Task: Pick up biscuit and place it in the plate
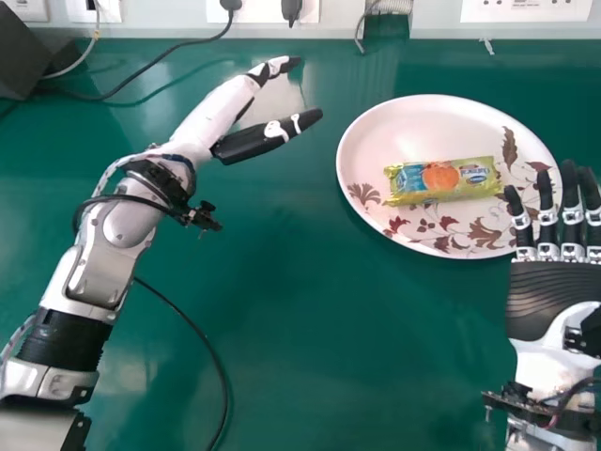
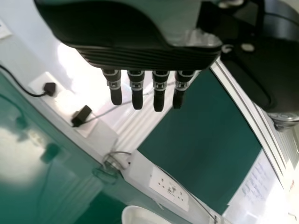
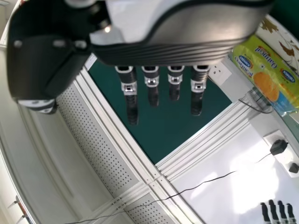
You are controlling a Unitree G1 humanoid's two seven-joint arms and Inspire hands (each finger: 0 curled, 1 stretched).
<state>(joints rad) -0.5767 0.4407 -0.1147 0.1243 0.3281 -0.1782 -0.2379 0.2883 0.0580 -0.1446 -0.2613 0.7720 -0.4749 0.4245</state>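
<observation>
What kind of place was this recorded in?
Probably a lab or workshop bench: a green tabletop runs up to a wall strip of power sockets with plugs in it, and the right wrist view shows a perforated panel.

Biscuit [image 1: 441,180] on plate [image 1: 423,132], plate on table [image 1: 300,338], sockets [image 1: 526,9] behind, seemingly wall-mounted
</observation>
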